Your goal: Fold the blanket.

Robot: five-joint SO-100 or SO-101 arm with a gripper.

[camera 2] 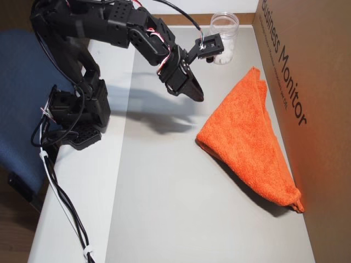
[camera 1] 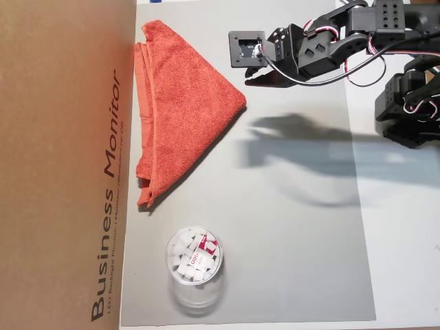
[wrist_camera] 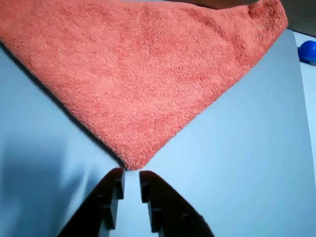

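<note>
1. In the wrist view, the blanket was seen as a soft, napped orange triangle, its point lying just ahead of the gripper.
2. The jaws were held narrow, with nothing between them.
3. In an overhead view, the blanket was found folded at the mat's upper left, its long edge against the cardboard box.
</note>
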